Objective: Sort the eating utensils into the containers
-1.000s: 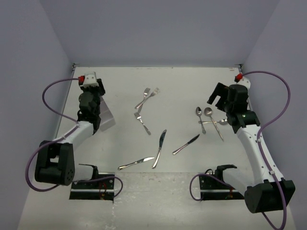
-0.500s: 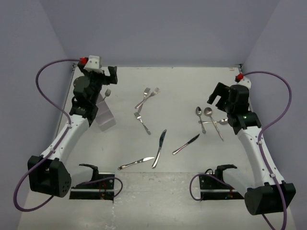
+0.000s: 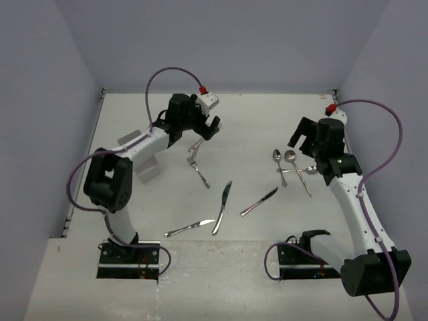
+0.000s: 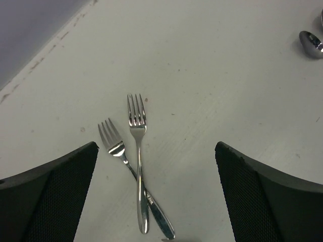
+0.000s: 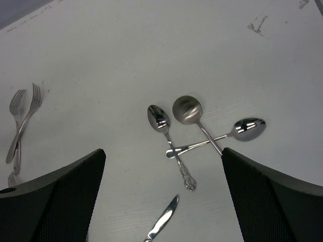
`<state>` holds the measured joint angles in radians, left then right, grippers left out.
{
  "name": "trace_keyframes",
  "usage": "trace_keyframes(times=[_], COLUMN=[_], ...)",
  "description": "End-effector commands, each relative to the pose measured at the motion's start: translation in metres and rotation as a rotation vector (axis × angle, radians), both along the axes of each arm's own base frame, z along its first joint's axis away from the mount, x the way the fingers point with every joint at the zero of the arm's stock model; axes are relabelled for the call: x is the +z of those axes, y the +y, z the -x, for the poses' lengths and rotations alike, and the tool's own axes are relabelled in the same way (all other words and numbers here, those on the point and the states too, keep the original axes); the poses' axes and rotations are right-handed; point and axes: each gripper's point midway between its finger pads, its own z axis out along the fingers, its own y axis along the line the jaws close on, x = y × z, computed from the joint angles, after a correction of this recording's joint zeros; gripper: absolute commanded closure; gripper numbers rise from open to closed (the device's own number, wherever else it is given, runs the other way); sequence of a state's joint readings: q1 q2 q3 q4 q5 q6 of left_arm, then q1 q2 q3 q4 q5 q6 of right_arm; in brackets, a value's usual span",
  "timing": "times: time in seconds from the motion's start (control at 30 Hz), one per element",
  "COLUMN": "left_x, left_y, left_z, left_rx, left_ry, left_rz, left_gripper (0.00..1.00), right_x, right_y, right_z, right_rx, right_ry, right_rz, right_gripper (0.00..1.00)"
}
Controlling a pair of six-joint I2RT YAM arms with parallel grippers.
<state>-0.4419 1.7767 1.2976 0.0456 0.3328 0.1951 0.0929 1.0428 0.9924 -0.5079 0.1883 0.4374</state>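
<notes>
- At the left gripper point(image 3: 206, 128): gapes as wide as can be, grips nothing, touches nothing; hangs over the far middle of the worktop point(image 3: 254, 120).
- Straight below, framed between the open jaws: a pair of crossed forks point(image 4: 139, 176), tines pointing far, handles overlapping low down; cannot tell which lies on top.
- Reads as the approach to a fork pick-up, with most of the sorting ahead, since all the utensils in view lie loose on the worktop.
- Next move, by judgement: calls for dropping straight down and setting the jaws across one handle only, clear of the crossing, so as not to drag the second fork along; then carrying it left to the containers point(image 3: 148, 170).
- Containers: at the left of the worktop, largely hidden under the left arm point(image 3: 144, 144); cannot tell what, if anything, sits inside.
- Just near of the crossed pair: a third fork point(image 3: 199, 172), lying alone.
- Nearer again, in the middle: three knives point(image 3: 223, 206), spread apart, none touching a fork.
- At the right gripper point(image 5: 162, 151): likewise spread fully, empty, touching nothing.
- Below it, on the right of the worktop: three spoons point(image 5: 186, 109), two with bowls far, the third with its bowl to the right and its handle lying across the other two handles.
</notes>
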Motion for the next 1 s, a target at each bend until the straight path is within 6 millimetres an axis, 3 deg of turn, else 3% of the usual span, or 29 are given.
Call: trace_keyframes(times=[0.0, 0.03, 0.07, 0.1, 0.17, 0.53, 0.9, 0.97], left_x=[-0.023, -0.033, -0.027, -0.053, -0.065, -0.127, -0.142, -0.146], left_y=[-0.016, -0.019, -0.024, -0.025, -0.027, -0.006, 0.000, 0.000], left_z=[-0.012, -0.015, -0.025, -0.024, -0.029, -0.010, -0.024, -0.023], left_rx=[-0.111, -0.120, -0.133, -0.144, -0.155, -0.117, -0.046, -0.044], left_ry=[0.083, 0.111, 0.099, 0.168, 0.193, 0.349, 0.343, 0.355], left_rz=[-0.058, -0.072, -0.075, -0.102, -0.120, -0.237, -0.262, -0.265], left_gripper=[0.00, 0.00, 0.00, 0.00, 0.00, 0.00, 0.02, 0.14], right_x=[0.000, -0.002, -0.003, -0.006, -0.008, -0.023, -0.028, -0.029], right_y=[-0.002, -0.002, -0.001, -0.001, -0.002, -0.009, -0.010, -0.011], right_z=[-0.003, -0.003, -0.003, -0.003, -0.004, -0.007, -0.009, -0.009], right_rx=[-0.012, -0.012, -0.011, -0.009, -0.016, -0.055, -0.056, -0.062], right_ry=[0.022, 0.031, 0.039, 0.051, 0.061, 0.137, 0.158, 0.160], right_rz=[0.002, 0.003, 0.002, 0.002, 0.006, 0.036, 0.039, 0.044], right_gripper=[0.01, 0.01, 0.01, 0.01, 0.01, 0.01, 0.01, 0.01])
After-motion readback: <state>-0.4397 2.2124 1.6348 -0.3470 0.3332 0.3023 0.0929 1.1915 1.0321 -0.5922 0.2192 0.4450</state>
